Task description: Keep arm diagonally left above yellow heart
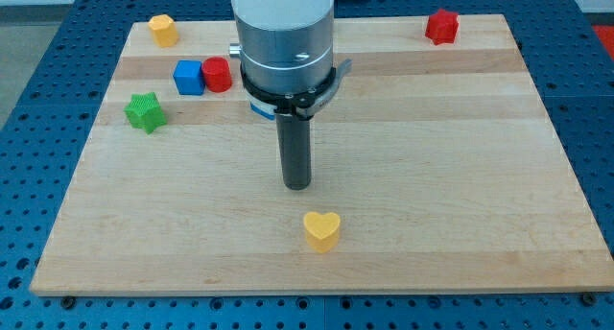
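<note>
The yellow heart [322,230] lies on the wooden board [460,157] near the view's bottom, about mid-width. My tip [297,185] stands on the board just above the heart and slightly to its left, with a small gap between them. The dark rod rises from the tip into the grey arm body [285,42] at the view's top.
A blue cube [189,78] and a red cylinder [218,75] touch side by side at the upper left. A green star [145,112] lies below and left of them. A yellow block [163,29] sits at the top left corner. A red block [442,26] sits at the top right.
</note>
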Robot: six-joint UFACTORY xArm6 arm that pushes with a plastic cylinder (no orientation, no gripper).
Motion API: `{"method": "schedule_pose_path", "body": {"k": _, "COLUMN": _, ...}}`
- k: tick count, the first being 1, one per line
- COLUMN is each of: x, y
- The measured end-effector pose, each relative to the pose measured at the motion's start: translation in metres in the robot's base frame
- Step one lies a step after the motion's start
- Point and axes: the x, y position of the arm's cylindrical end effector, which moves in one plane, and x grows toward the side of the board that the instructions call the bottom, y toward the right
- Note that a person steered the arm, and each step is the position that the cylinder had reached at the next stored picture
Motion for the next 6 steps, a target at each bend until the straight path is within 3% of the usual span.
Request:
{"method": "schedule_pose_path", "body": {"k": 4, "x": 0.000, "y": -0.028}}
{"method": "schedule_pose_path", "body": {"k": 6, "x": -0.004, "y": -0.078}}
